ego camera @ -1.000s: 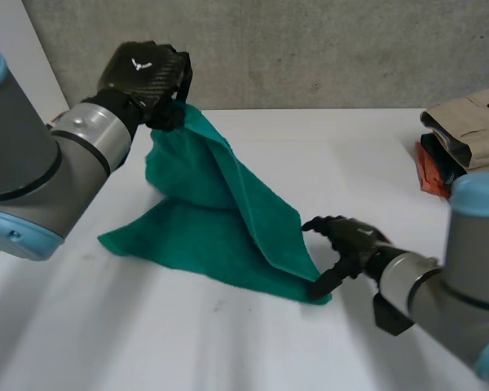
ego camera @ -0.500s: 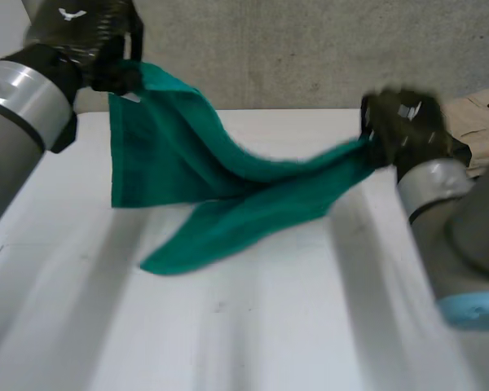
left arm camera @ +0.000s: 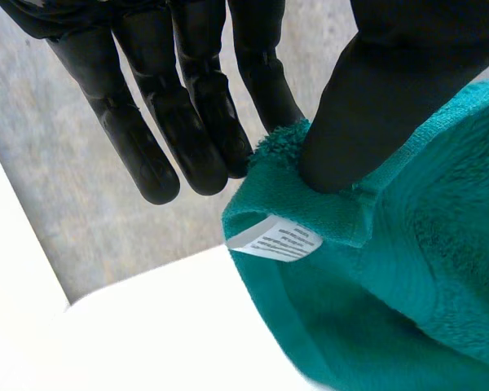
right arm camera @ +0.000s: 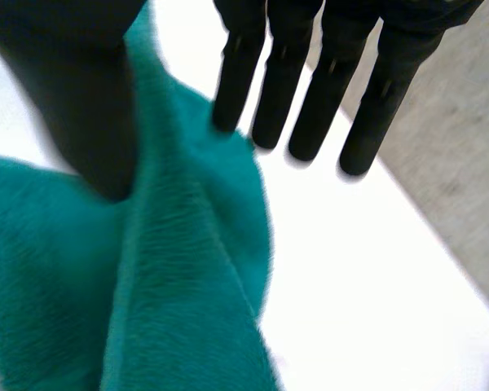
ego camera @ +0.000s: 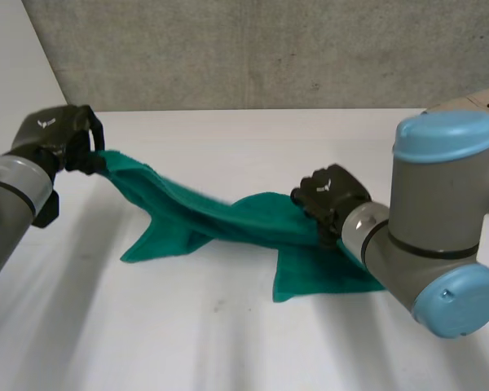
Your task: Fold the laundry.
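On the left, the left robot hand (ego camera: 55,138) pinches a corner of the teal towel (ego camera: 220,216) between its thumb and fingers (left arm camera: 269,81), just beside the towel's white label (left arm camera: 275,239). From that corner the towel stretches in a sagging band across the white tabletop (ego camera: 228,326), and its lower folds lie on the surface. On the right, the right robot hand (ego camera: 330,194) is partly open around the towel partway along, thumb and fingers apart.
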Robot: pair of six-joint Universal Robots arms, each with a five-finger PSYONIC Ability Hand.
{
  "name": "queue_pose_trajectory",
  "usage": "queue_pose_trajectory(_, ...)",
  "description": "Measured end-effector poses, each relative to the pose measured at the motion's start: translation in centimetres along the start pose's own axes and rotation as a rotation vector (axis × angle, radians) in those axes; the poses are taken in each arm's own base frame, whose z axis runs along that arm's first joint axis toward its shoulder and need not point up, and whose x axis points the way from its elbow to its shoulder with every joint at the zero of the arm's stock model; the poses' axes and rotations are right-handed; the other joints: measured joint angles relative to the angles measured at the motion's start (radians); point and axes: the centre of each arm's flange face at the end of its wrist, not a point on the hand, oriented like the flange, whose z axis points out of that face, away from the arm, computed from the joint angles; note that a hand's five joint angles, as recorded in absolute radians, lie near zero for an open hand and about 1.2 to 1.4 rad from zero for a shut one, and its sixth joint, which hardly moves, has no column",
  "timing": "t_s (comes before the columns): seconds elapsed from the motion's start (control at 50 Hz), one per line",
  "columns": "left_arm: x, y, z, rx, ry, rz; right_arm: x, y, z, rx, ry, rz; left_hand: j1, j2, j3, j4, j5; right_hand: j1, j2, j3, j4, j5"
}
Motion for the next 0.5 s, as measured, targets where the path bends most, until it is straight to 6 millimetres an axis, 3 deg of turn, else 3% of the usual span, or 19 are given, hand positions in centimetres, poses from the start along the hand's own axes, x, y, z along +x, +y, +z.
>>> queue_pose_trajectory(0.08,-0.2,1.0,0.2,-0.017,-0.002,0.0,1.6,0.6,0.4,0.001,0.04,0.104,0.0,0.0,0.0,0.0,0.0,-0.341,-0.356,-0.366,-0.369,-0.35)
queue_pose_trajectory(0.22,-0.1,0.8,0.2,-0.007,0.0,-0.001,6.9,0.4,-1.2,0.021,0.133,0.271,0.0,0.0,0.0,0.0,0.0,-0.351,-0.381,-0.398,-0.403,-0.364)
queue_pose_trajectory(0.3,0.0,0.3,0.1,0.009,0.002,-0.001,8.6,2.1,-2.5,-0.073,0.135,0.301,0.0,0.0,0.0,0.0,0.0,-0.339,-0.333,-0.351,-0.362,-0.329)
queue_pose_trajectory(0.5,0.1,-0.2,0.1,0.027,0.006,0.0,7.7,8.5,-4.1,-0.269,0.068,0.154,0.0,0.0,0.0,0.0,0.0,-0.099,-0.111,-0.128,-0.129,-0.097)
